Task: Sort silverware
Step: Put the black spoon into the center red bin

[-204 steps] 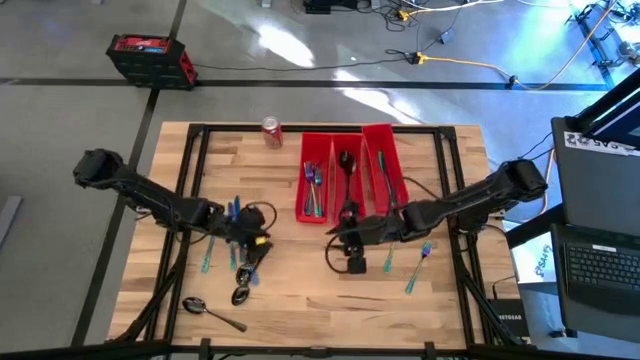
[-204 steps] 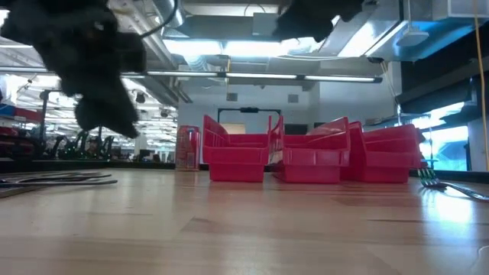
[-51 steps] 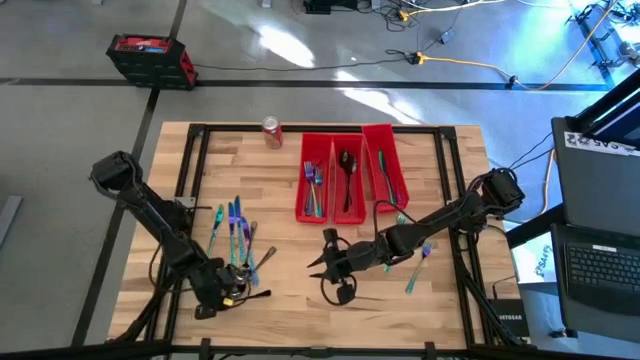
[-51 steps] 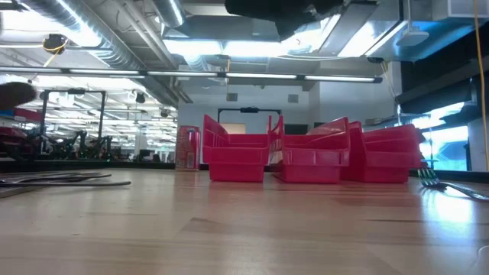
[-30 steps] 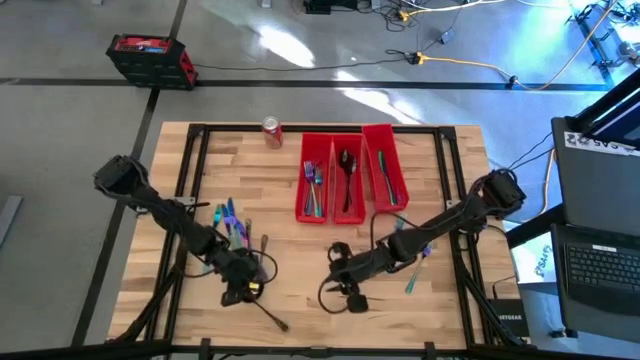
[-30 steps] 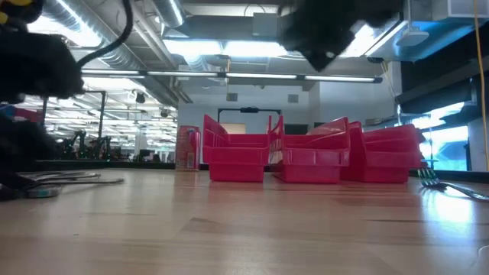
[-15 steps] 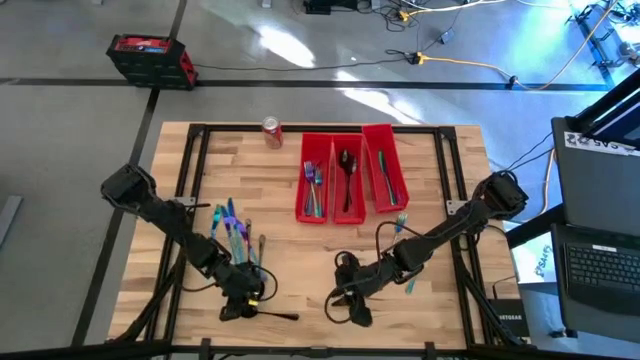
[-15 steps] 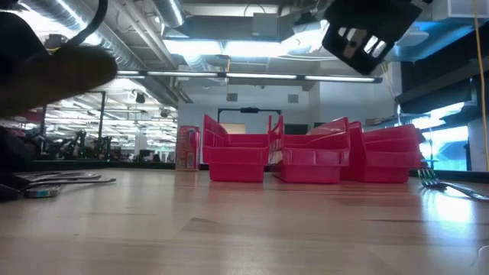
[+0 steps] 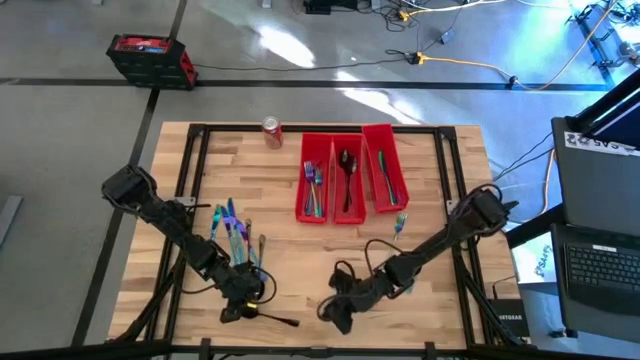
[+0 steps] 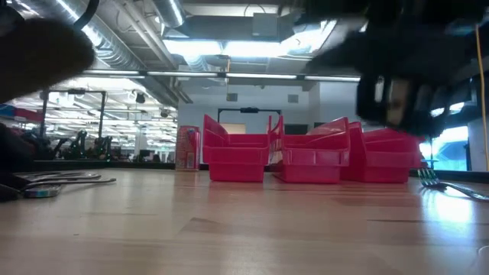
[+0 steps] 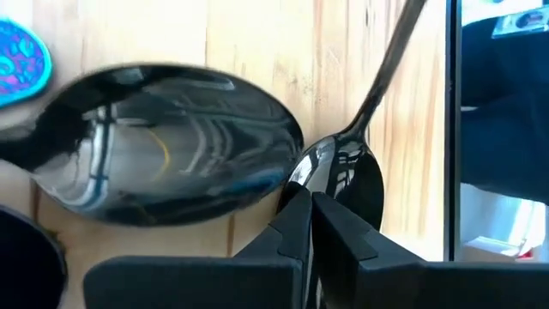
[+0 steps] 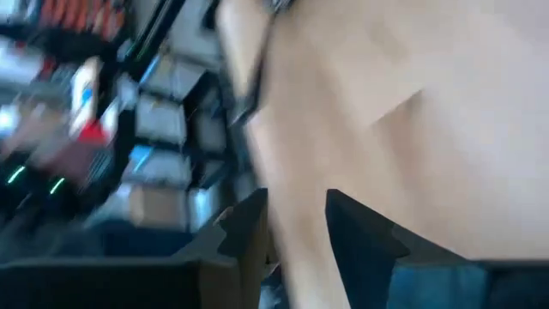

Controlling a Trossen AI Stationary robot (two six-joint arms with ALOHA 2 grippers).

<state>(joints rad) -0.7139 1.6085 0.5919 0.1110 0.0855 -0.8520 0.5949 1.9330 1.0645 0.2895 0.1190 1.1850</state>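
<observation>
Left gripper [image 9: 232,308] sat at the table's [image 9: 290,250] near edge, fingers pinched shut on a dark spoon [image 11: 347,163], its handle [image 9: 275,318] on the wood. Right gripper [image 9: 335,312] hovered nearby, fingers narrowly apart, empty. Loose cutlery [image 9: 232,228] lay behind; sorted pieces filled the red bins [image 9: 350,175].

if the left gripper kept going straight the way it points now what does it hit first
The left gripper, shut, already has a spoon at its tips; it looks pinched at the bowl. Straight on lies the spoon's handle, then bare table. A bigger spoon lies just beside that line, though depth is hard to judge.
</observation>
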